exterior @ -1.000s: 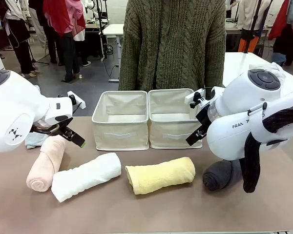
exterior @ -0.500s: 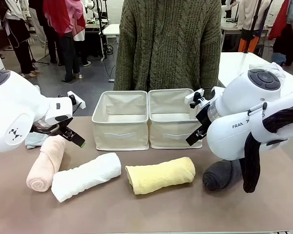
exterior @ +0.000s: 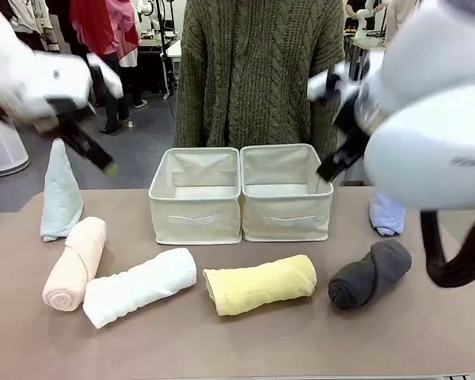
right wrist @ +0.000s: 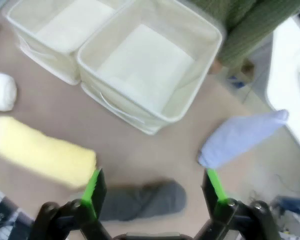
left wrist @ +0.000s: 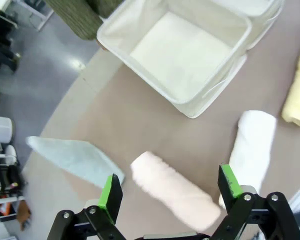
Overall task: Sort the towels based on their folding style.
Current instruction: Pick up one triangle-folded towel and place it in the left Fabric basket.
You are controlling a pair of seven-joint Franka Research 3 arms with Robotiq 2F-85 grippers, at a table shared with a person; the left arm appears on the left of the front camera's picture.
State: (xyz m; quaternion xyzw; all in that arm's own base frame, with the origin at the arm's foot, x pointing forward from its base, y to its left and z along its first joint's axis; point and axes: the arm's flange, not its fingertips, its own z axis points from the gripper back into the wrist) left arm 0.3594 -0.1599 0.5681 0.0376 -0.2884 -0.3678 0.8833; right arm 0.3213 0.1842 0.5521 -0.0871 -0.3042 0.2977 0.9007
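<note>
Towels: six, all on the table point(exterior: 222, 340), none in a bin.

- Front row, robot's left to right: pink roll point(exterior: 75, 263), white roll point(exterior: 140, 286), yellow roll point(exterior: 260, 283), dark grey roll point(exterior: 370, 274). Pink and white lie just beside each other at their near ends; the yellow and grey rolls lie apart.
- Pale teal cone point(exterior: 61, 194) stands upright at the left edge, just behind the pink roll.
- Periwinkle blue cone point(exterior: 386, 214) stands behind the grey roll on the right, its top hidden by the right arm.
- Left-hand bin point(exterior: 195, 218) and right-hand bin point(exterior: 285, 215), beige fabric, stand side by side and touching at table centre. Both are empty.
- A person in a green cable-knit sweater point(exterior: 261, 71) stands behind the bins.

Left gripper point(left wrist: 170, 184): fingers spread wide, holding nothing, well above the pink roll, with the teal cone off to one side.

Right gripper point(right wrist: 154, 184): fingers spread wide, holding nothing, above the dark grey roll. The blue cone and yellow roll lie to either side.

Both arms are motion-blurred in the front view.
</note>
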